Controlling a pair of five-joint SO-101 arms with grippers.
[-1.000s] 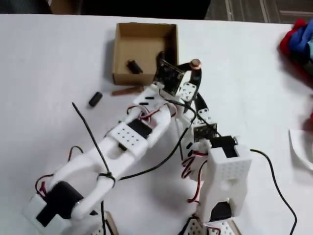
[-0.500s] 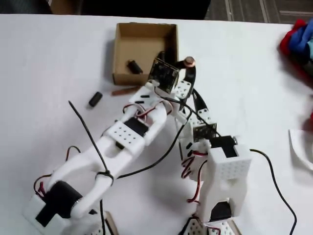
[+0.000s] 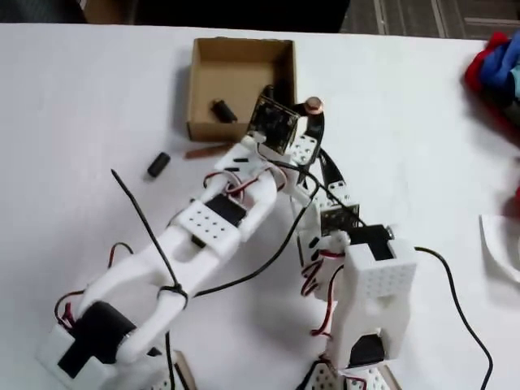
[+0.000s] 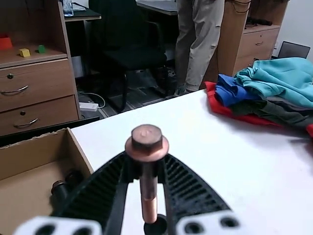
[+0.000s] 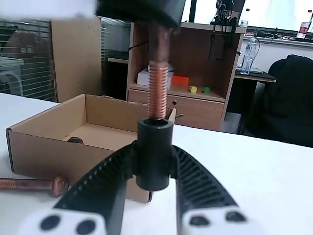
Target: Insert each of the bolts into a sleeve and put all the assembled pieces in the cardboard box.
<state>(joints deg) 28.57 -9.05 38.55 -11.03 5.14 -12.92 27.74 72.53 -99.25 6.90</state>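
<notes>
I'm clamping a bolt [image 4: 146, 142] in the left pincer [image 4: 147, 169], tip sitting in the sleeve [image 5: 154, 152] gripped by the right pincer [image 5: 154, 166] below it, two finished-looking pieces [image 3: 223, 110] lying in the cardboard box [image 3: 203, 130] just beyond, a loose bolt [image 3: 210, 151] and loose sleeve [image 3: 158, 164] waiting near the left pincer, so I'm judging roughly halfway.

The bolt [image 4: 146, 147] was coppery metal, dull-sheened, its shank threaded. The sleeve [image 5: 154, 154] looked matt black plastic. The cardboard box [image 5: 63, 152] was matt brown paperboard; the table [image 3: 406, 122] smooth white.
</notes>
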